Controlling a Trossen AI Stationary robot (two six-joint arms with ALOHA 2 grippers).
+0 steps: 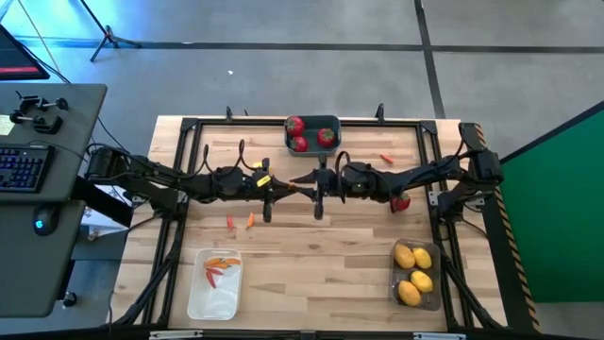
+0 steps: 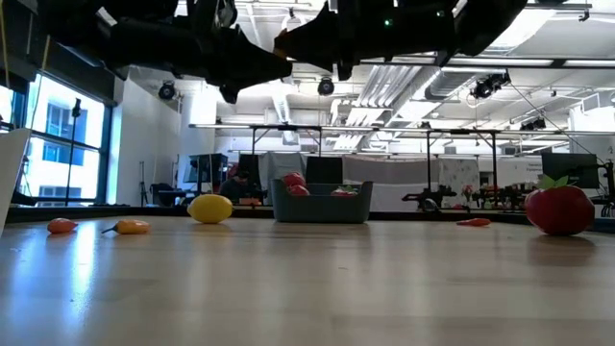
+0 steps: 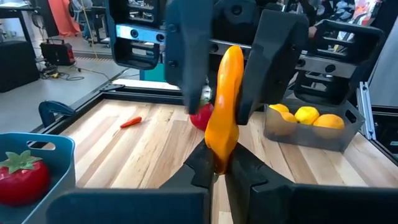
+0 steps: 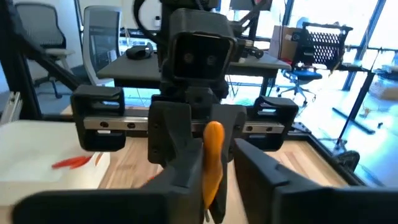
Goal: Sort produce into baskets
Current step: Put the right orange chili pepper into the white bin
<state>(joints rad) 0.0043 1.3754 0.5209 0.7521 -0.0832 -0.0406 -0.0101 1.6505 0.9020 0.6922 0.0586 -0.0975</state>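
Note:
My two grippers meet above the middle of the table. My left gripper [image 1: 294, 179] is shut on an orange pepper piece [image 3: 225, 106], which also shows in the right wrist view [image 4: 213, 158]. My right gripper [image 1: 311, 178] is open, with one finger [image 3: 186, 62] on each side of the pepper's other end. Whether they touch it I cannot tell. The dark blue-grey bin [image 1: 332, 121] holds three red tomatoes. The white bin [image 1: 215, 300] holds orange-red pieces. The smoky bin [image 1: 396, 274] holds several lemons. My left gripper pinches the pepper's near end [image 3: 217, 158] between its two fingertips. The fingers come level from the table's left and lie along the pepper. The pepper sticks out beyond the fingertips toward my right gripper, lifted clear of the table.
A red tomato [image 1: 401, 202] lies on the table under my right arm. Small orange-red pieces lie at the left [image 1: 229, 221] [image 1: 250, 219] and far right [image 1: 385, 159]. A lemon [image 2: 209, 209] lies on the table left of the blue-grey bin. A black frame edges the table.

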